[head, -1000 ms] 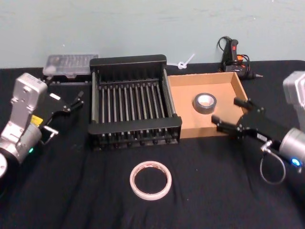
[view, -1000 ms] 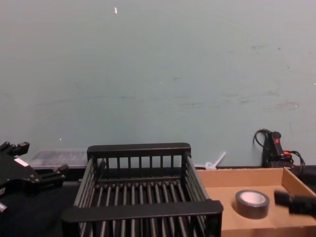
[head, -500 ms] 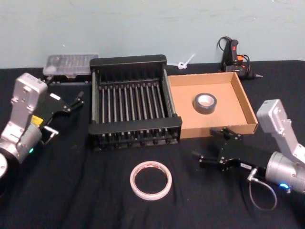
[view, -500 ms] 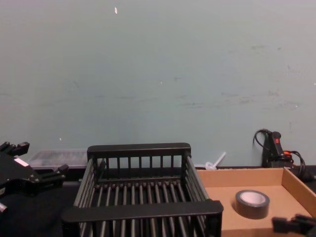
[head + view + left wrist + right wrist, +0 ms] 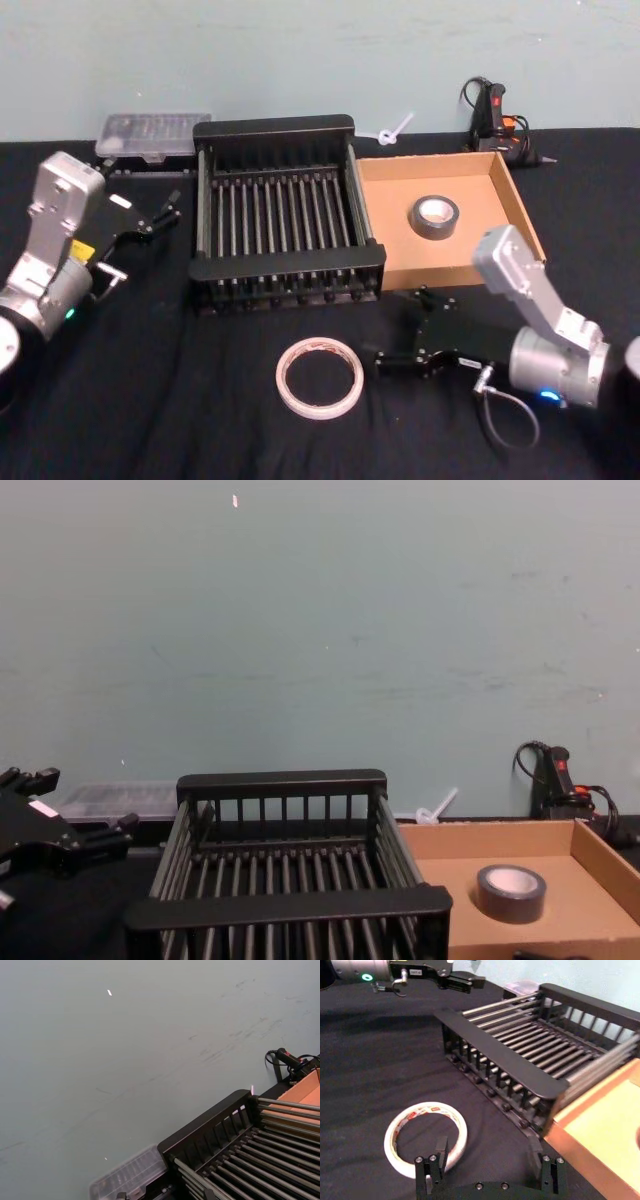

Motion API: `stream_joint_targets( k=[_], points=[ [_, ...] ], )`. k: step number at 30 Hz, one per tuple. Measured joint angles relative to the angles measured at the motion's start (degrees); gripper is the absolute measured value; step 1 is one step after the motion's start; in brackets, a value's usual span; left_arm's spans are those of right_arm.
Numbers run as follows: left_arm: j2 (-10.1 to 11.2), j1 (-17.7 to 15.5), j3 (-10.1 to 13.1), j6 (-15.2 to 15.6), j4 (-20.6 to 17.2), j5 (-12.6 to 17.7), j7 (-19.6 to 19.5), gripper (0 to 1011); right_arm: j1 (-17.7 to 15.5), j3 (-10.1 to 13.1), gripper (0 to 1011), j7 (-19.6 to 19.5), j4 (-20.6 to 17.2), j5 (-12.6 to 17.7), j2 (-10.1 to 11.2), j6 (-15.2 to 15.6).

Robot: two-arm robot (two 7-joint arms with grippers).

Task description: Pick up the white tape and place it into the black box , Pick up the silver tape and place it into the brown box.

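The white tape (image 5: 319, 377) lies flat on the black cloth in front of the black box (image 5: 285, 275). My right gripper (image 5: 397, 328) hangs low just right of it, open and holding nothing. In the right wrist view one finger (image 5: 440, 1152) reaches the near rim of the white tape (image 5: 426, 1137), while the other finger (image 5: 536, 1152) stands over bare cloth. The silver tape (image 5: 434, 216) rests inside the brown box (image 5: 515, 210), which stands against the black box's right side. My left gripper (image 5: 160, 213) stays parked left of the black box, open.
A clear plastic case (image 5: 150, 135) sits behind the black box at the back left. A black-and-red tool with cables (image 5: 495, 115) and a white tie (image 5: 390, 130) lie at the back right by the wall.
My right arm has swung from the brown box's front right down and left, ending close beside the white tape. The left arm and both tapes have stayed put.
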Motion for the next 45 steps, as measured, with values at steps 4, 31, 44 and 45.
stream_joint_targets(
  k=[4, 31, 44, 45],
  points=[
    [0.0, 0.0, 0.0, 0.0, 0.0, 0.0, 0.0, 1001, 1.7, -1.5, 1003, 0.4, 1.3, -0.7, -1.1, 0.0],
    [0.0, 0.0, 0.0, 0.0, 0.0, 0.0, 0.0, 1001, 7.5, -7.8, 1002, 2.8, 7.2, -3.3, -4.6, -0.7],
    [0.0, 0.0, 0.0, 0.0, 0.0, 0.0, 0.0, 1001, 7.3, -8.6, 1002, 2.5, 7.6, -4.8, -4.5, -1.8],
    [0.0, 0.0, 0.0, 0.0, 0.0, 0.0, 0.0, 1001, 7.3, -8.7, 1002, 2.5, 7.7, -4.9, -4.5, -1.8]
  ],
)
